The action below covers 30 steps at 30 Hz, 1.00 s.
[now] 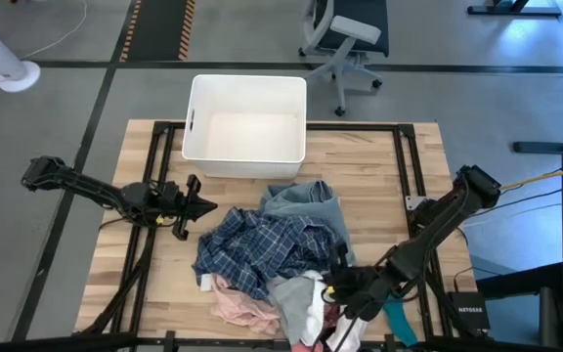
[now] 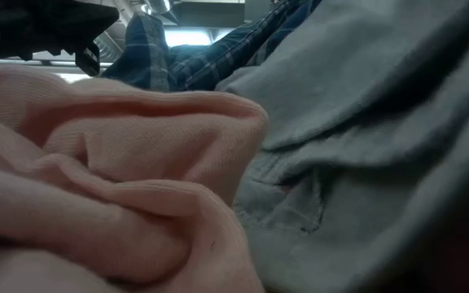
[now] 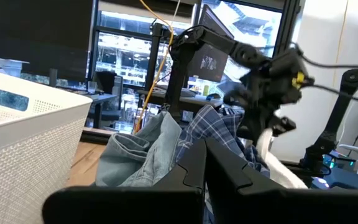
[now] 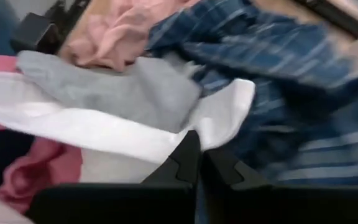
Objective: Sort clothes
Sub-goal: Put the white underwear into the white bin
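The clothes lie heaped in the table's near middle. They are a navy-white plaid shirt (image 1: 262,249), a light blue denim piece (image 1: 306,200) behind it, a pink item (image 1: 238,305), a grey one (image 1: 296,293), a white one (image 1: 313,318) and a teal one (image 1: 399,323). My right gripper (image 1: 335,293) is over the pile's near right part, shut on the white garment (image 4: 104,130). My left gripper (image 1: 198,205) waits shut at the table's left, clear of the pile. The low view is filled by the pink (image 2: 96,163) and grey (image 2: 365,122) cloth. My right gripper pinches the white garment between its two shut fingers at a bunched part of its edge (image 4: 213,127). It comes slanting down from the table's right side. A white strip (image 3: 265,146) hangs below the gripper, and the rest of the garment lies on the pile beside the grey item (image 4: 123,84).
A white rectangular bin (image 1: 195,117) stands at the table's far middle, behind the denim. A dark pink cloth (image 4: 36,168) lies under the white garment. An office chair (image 1: 345,29) stands on the floor beyond the table. Bare wood shows at the table's left and far right.
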### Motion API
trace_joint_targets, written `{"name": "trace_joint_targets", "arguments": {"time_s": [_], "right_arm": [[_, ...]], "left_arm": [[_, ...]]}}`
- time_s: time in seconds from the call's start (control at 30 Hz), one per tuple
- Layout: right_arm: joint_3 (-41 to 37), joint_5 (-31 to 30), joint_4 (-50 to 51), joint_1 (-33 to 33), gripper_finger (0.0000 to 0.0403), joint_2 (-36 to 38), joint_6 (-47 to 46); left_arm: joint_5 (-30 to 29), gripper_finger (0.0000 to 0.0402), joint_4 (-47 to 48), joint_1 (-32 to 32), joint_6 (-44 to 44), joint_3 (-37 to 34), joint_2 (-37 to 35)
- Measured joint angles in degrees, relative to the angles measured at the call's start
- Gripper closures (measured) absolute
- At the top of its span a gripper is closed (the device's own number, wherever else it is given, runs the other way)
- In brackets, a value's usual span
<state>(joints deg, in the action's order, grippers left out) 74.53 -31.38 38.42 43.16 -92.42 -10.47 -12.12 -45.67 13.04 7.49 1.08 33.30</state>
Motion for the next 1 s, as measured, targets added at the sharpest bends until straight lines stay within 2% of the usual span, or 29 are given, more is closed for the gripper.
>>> {"name": "trace_joint_targets", "arguments": {"time_s": [0.3,0.7,1.0], "right_arm": [[13.63,-12.72,14.16,-0.95,0.0389,0.02,9.23],[30.97,-13.21,19.29,-10.28,0.0392,0.02,28.53],[44.1,-12.83,18.94,-22.28,0.0394,0.02,43.22]], "left_arm": [[0.0,0.0402,0.01,0.0,-0.37,0.0,0.0],[-0.07,0.0402,-0.01,0.0,-0.02,0.0,0.0],[-0.04,0.0402,0.0,-0.01,0.0,0.0,0.0]]}}
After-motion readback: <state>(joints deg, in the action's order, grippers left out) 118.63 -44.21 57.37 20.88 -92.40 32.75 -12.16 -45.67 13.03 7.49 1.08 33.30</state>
